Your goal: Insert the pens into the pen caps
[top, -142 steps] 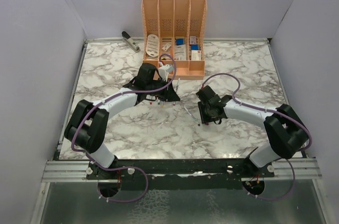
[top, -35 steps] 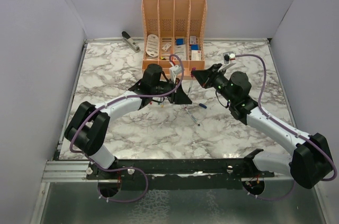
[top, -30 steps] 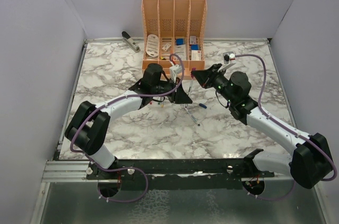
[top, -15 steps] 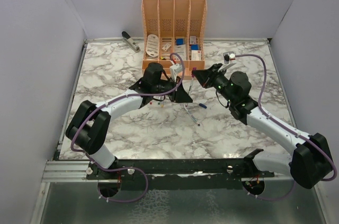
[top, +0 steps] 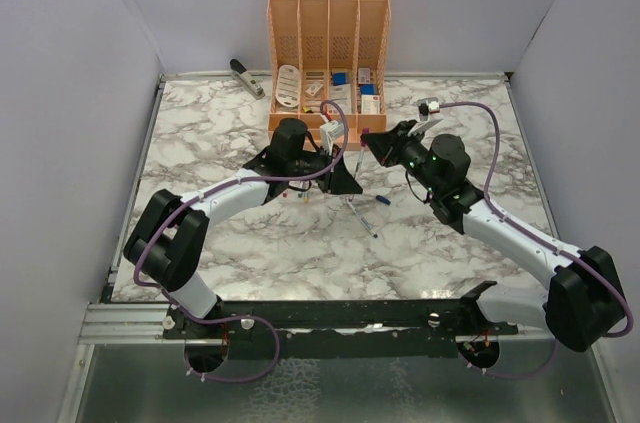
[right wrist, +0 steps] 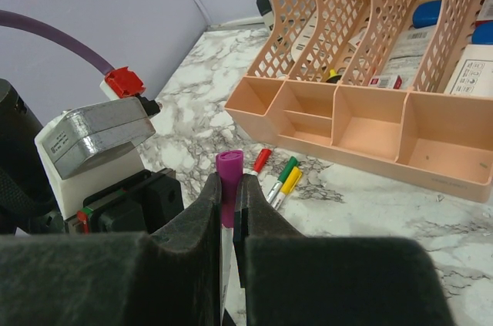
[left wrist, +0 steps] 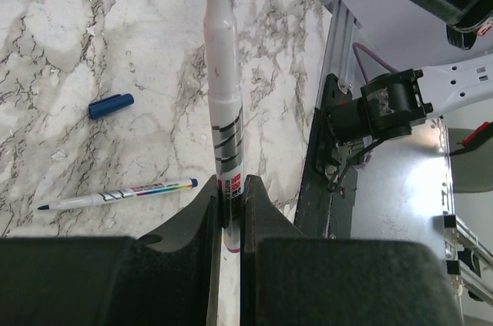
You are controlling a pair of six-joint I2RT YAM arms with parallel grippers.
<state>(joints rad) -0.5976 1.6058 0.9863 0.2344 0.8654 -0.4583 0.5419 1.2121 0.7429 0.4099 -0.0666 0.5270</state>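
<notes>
Sitting over the tip of the white pen point(left wrist: 222, 102), the purple cap point(right wrist: 228, 179) is pinched by the closed right fingers point(right wrist: 202, 218); the left fingers point(left wrist: 199, 222) clamp the pen's rear end, both held above the marble worktop point(left wrist: 62, 25). Below lie a blue cap point(left wrist: 110, 105) and, apart from it, an uncapped pen point(left wrist: 115, 196). Three capped pens point(right wrist: 283, 172), red, green and yellow, rest beside the peach organiser point(right wrist: 347, 160).
</notes>
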